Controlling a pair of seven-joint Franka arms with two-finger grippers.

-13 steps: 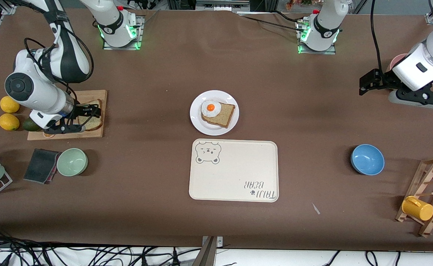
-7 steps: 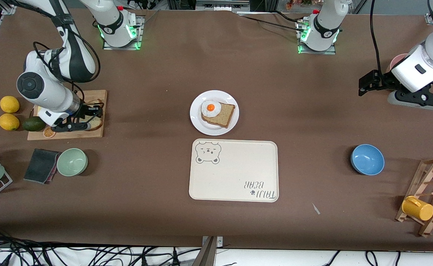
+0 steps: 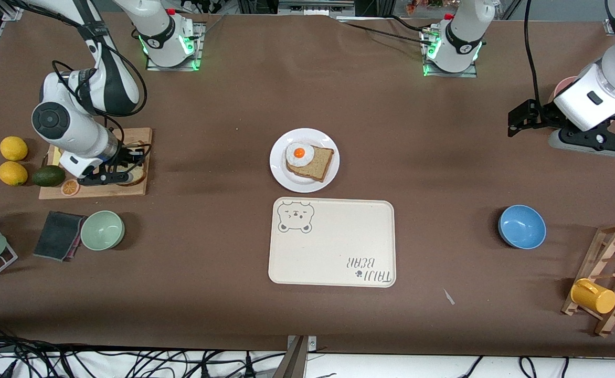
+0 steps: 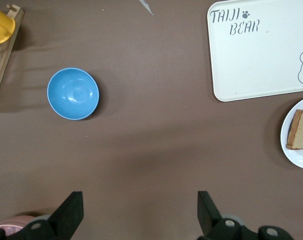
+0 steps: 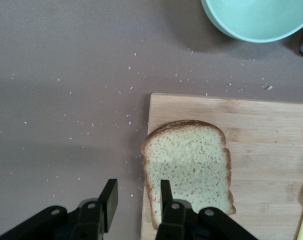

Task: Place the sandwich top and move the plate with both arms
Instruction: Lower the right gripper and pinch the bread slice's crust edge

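The sandwich top [image 5: 189,167], a plain speckled slice, lies flat on a wooden cutting board [image 5: 266,145] at the right arm's end of the table. In the front view the slice [image 3: 136,177] is mostly hidden under my right gripper [image 3: 123,169]. That gripper [image 5: 138,200] is open and low. One finger is over the slice's crust edge, the other over the table beside the board. The white plate [image 3: 280,172] holds the egg-topped slice [image 3: 310,161] at mid-table. My left gripper [image 4: 136,217] is open and empty, and waits high at the left arm's end [image 3: 591,143].
The cream bear tray [image 3: 333,247] lies nearer the camera than the plate. A green bowl [image 3: 102,230] and a dark folded cloth sit near the board. Two lemons [image 3: 13,148] and an avocado [image 3: 48,175] lie beside it. A blue bowl [image 3: 521,227] and a rack with a yellow cup [image 3: 593,295] are at the left arm's end.
My right arm has shifted toward the table's middle, its gripper sliding along the board over the slice and uncovering the avocado and an orange slice. The left arm barely moved.
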